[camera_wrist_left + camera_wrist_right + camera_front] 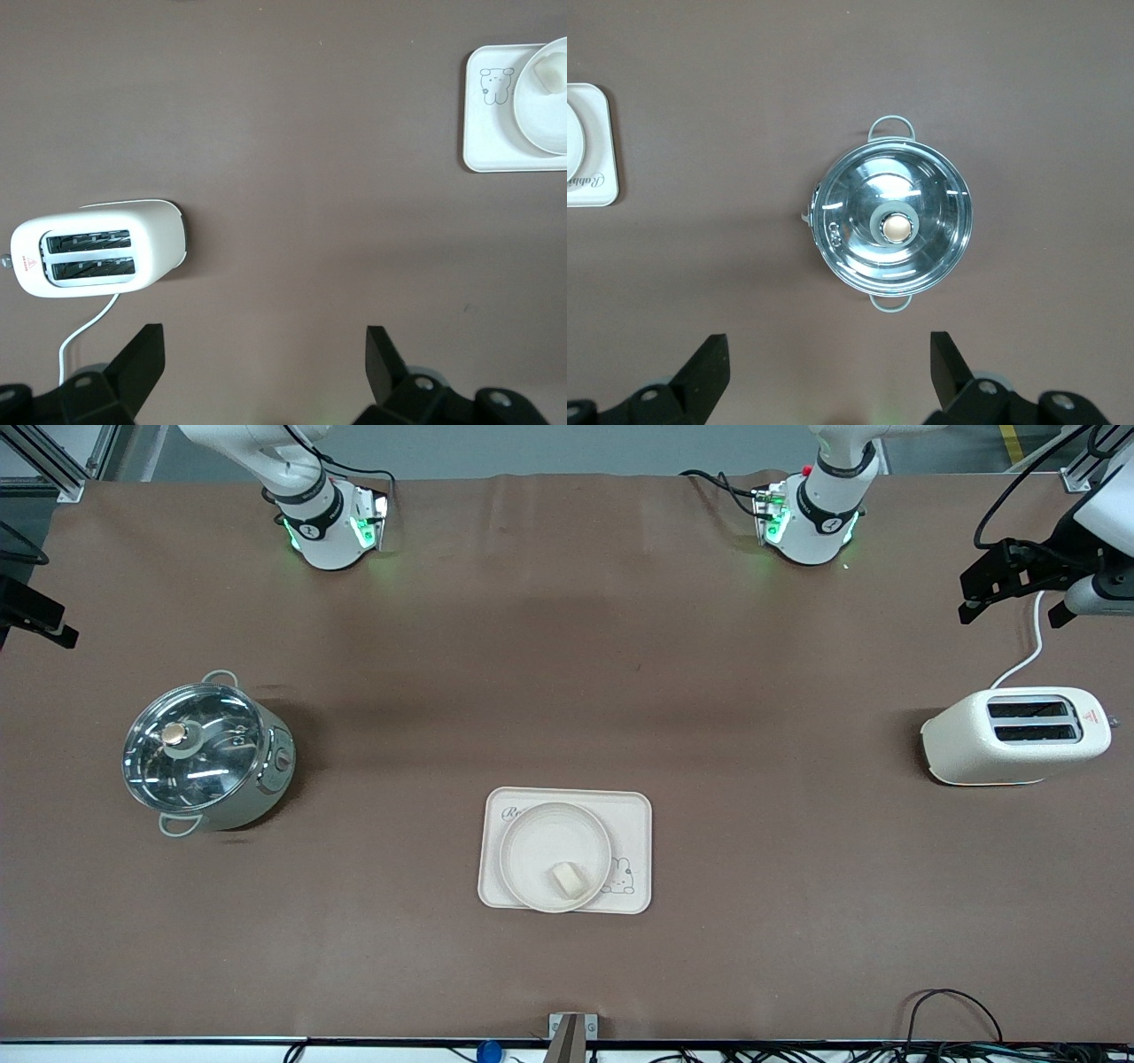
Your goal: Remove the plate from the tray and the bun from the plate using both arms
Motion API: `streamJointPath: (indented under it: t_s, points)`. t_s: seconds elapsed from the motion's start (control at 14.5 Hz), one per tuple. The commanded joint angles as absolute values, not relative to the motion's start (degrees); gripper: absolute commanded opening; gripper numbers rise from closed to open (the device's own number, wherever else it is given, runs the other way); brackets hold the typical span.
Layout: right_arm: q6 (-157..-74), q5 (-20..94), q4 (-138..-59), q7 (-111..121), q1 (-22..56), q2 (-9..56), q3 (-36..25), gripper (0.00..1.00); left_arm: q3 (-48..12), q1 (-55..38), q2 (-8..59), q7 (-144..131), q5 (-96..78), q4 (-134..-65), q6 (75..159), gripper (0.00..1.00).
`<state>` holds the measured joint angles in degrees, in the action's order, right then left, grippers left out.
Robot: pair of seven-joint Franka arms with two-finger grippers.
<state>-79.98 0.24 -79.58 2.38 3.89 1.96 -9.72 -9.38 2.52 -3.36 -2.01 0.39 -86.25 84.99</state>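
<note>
A lidded steel pot with a glass lid (pixel 205 755) sits toward the right arm's end of the brown table (pixel 567 646), the right gripper (pixel 828 372) poised high above it, jaws spread wide and empty. At centre, the small pale cream bun (pixel 570 880) lies on the round cream-beige plate (pixel 532 850), which rests on the rectangular cream-beige "Rabbit" tray (pixel 633 815). The left gripper (pixel 264 367), likewise open and empty, hangs over bare table near the cream two-slot toaster (pixel 1015 736). Risks ahead: a tilted plate could roll the bun off, and both arms converging may collide
</note>
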Motion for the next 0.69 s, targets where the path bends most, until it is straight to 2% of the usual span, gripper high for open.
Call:
streamJointPath:
  t_s: [0.0,0.62]
  points:
    - [-80.6,-1.05,-80.77,1.14,4.22,1.14,-9.41,1.0,-9.67,2.99,-2.73,-1.76,0.35,-85.43,83.94,1.0]
    - [-80.33,-0.88,-81.03,1.05,4.13,1.14,-9.4,1.0,-9.23,2.99,-2.11,-1.58,0.26,-85.34,83.94,1.0]
